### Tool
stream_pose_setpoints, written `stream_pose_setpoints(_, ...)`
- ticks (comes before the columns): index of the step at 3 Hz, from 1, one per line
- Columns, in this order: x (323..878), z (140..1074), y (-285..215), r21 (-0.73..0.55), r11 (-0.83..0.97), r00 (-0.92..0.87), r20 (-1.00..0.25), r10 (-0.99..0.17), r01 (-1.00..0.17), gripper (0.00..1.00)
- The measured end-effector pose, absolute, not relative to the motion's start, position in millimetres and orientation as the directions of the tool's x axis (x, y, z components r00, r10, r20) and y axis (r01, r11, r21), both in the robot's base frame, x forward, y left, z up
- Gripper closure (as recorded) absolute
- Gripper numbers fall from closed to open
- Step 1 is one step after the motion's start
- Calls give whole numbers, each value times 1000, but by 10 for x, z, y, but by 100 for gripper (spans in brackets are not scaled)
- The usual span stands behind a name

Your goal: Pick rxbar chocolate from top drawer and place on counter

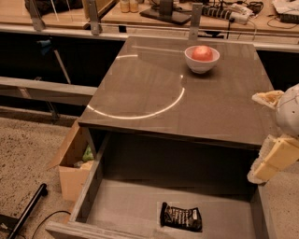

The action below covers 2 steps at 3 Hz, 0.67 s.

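The rxbar chocolate (181, 217), a flat black crinkly wrapper with white lettering, lies on the bottom of the top drawer near its front edge. The top drawer (126, 207) is pulled open below the counter. The counter (177, 98) is a glossy dark brown top with a curved white light arc on it. My gripper (256, 137) hangs at the right edge of the view, beside the counter's front right corner, above and to the right of the bar. Its cream fingers (274, 158) stand apart and hold nothing.
A white bowl (202, 59) with a red fruit stands at the counter's back right. A tan cardboard box (74, 161) with some items sits on the floor left of the drawer. A black rod and cable (25, 212) lie at lower left. A light wooden desk (140, 11) runs behind.
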<state>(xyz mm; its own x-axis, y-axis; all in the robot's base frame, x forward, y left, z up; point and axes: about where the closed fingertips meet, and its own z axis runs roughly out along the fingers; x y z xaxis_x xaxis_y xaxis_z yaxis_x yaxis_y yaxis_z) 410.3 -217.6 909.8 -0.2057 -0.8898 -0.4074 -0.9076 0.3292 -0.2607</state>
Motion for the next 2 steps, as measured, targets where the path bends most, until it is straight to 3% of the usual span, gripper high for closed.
stream_pose_setpoints(2, 3790, 8675, -2194, -199, 313, -196, -455, -869, -929, 0)
